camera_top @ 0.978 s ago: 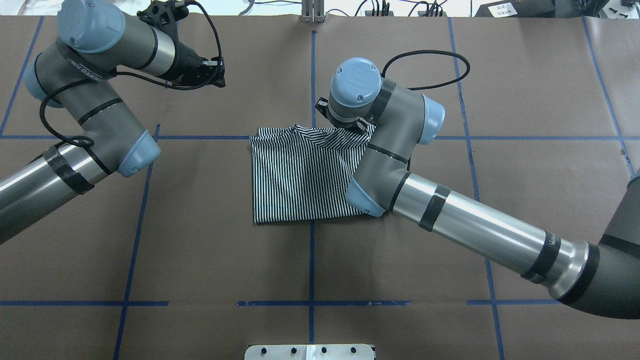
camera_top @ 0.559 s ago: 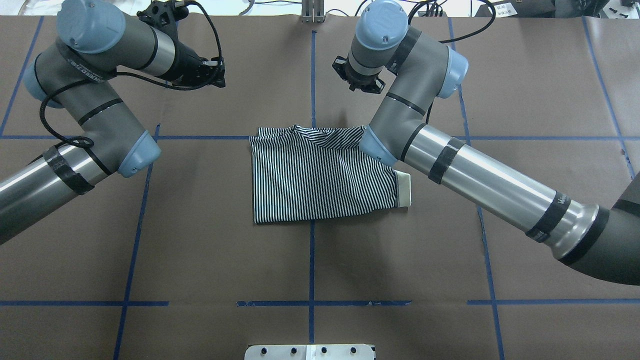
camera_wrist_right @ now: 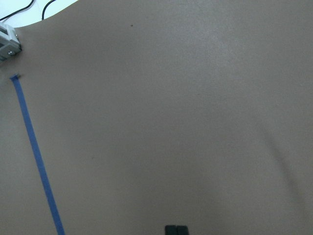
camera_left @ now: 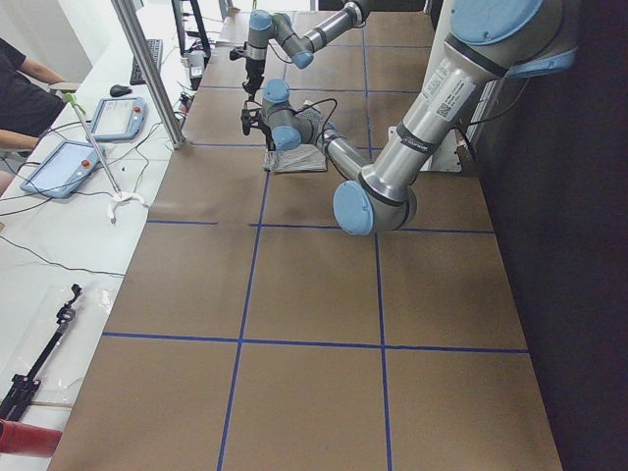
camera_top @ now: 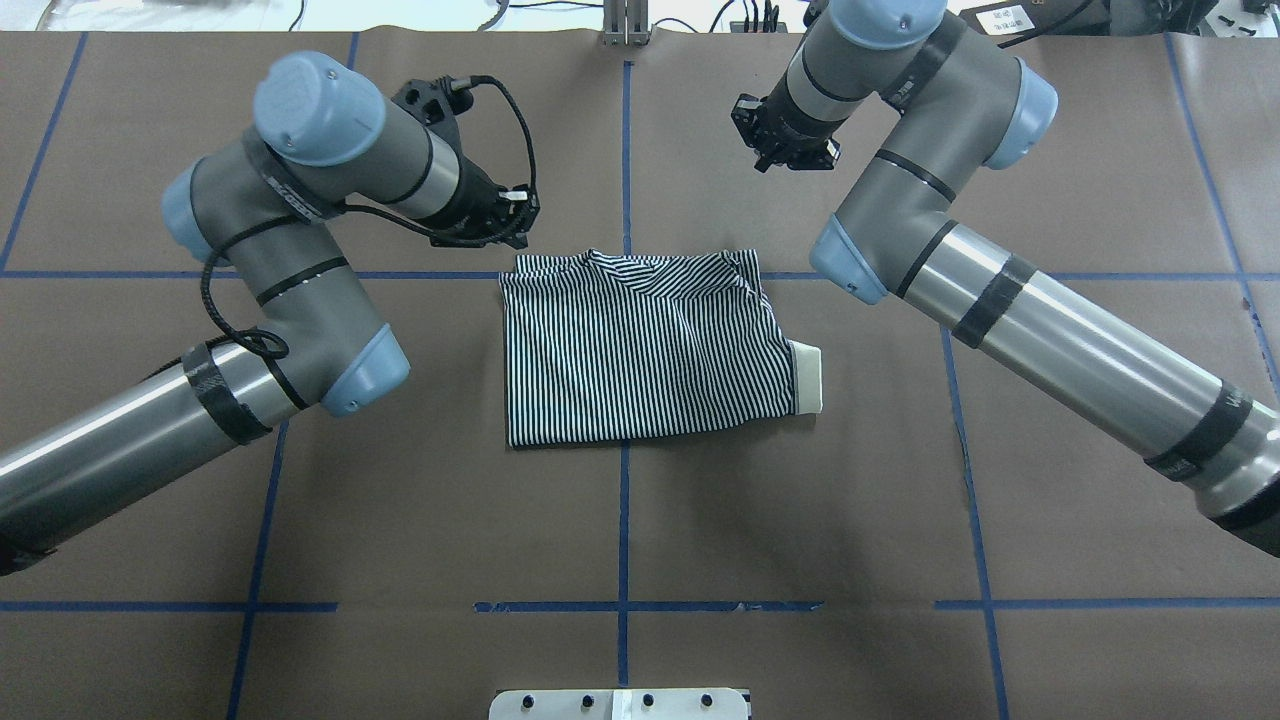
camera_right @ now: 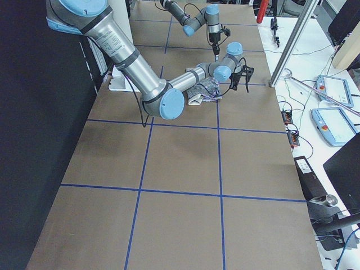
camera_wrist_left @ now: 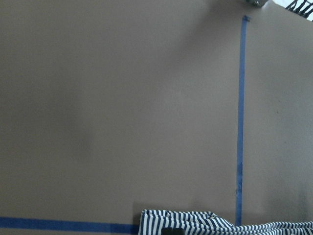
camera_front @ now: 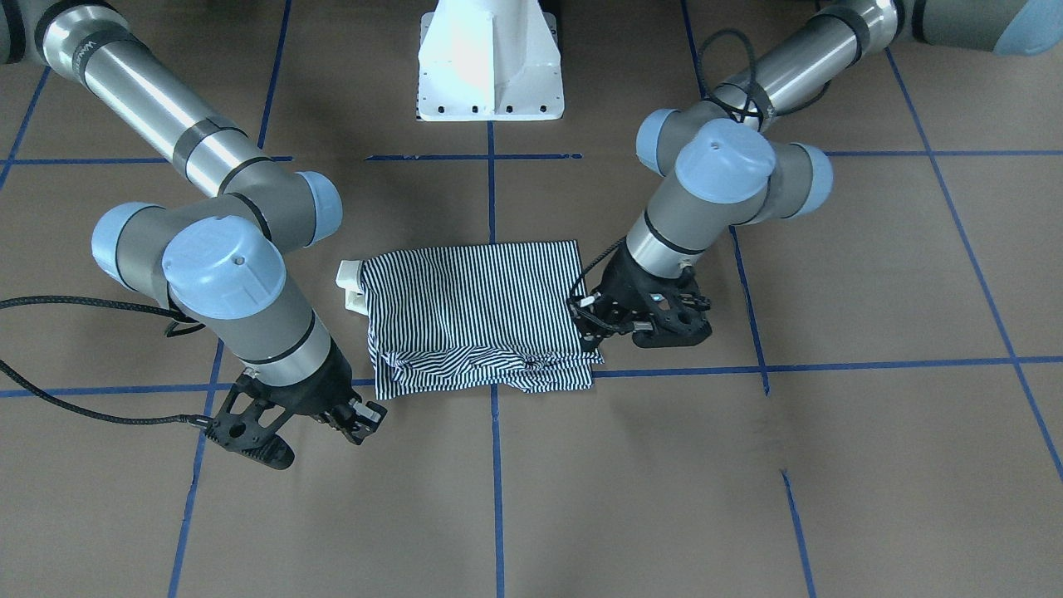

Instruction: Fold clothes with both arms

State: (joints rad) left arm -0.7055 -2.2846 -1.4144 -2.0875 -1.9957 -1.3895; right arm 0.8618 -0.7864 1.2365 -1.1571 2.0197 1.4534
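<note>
Shirt lies folded flat on table. Left gripper hovers just beyond the shirt's far left corner, fingers pressed together. Right gripper hangs farther off its far right corner, fingers likewise pressed together.

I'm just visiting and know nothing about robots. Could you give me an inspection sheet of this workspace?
Surface: brown table cover with blue tape lines.
Job's things: striped shirt folded at centre, far edge rumpled, cream collar sticking out.
Clutter: nothing seen.
End effectors: left end effector near the shirt's far corner, shut, empty; right end effector shut, empty.
Cables: black cable trailing off the right arm.
Surroundings: side bench with tablets; a person.
</note>
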